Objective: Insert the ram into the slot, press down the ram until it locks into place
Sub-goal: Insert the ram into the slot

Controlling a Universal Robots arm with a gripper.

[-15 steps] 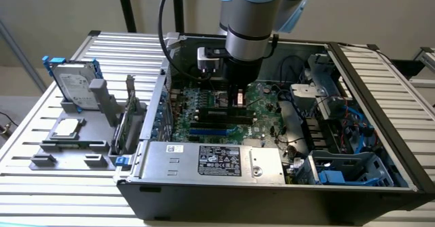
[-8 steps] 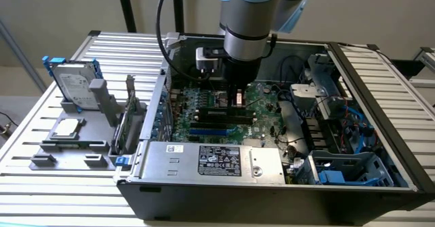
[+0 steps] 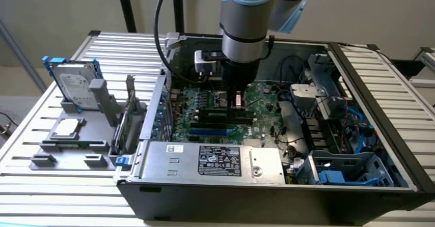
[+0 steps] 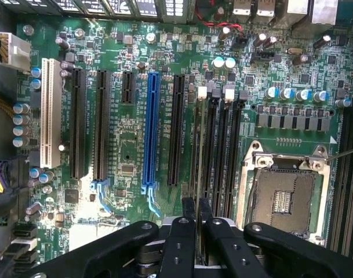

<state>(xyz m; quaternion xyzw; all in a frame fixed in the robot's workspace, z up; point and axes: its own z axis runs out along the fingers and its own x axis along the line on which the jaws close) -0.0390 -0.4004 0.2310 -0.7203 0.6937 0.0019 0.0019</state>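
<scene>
While the end effector (image 4: 197, 209) hangs low over the motherboard (image 4: 125, 147), it's clenched on the ram (image 4: 197, 174), seen edge-on and lined up along the black slot (image 4: 203, 110). Whether the edge has entered, I can't tell. To do this well, keep the stick upright and both ends square between the pale clips (image 4: 202, 91). Push straight down and evenly, because a tilt would likely seat one end alone.
</scene>
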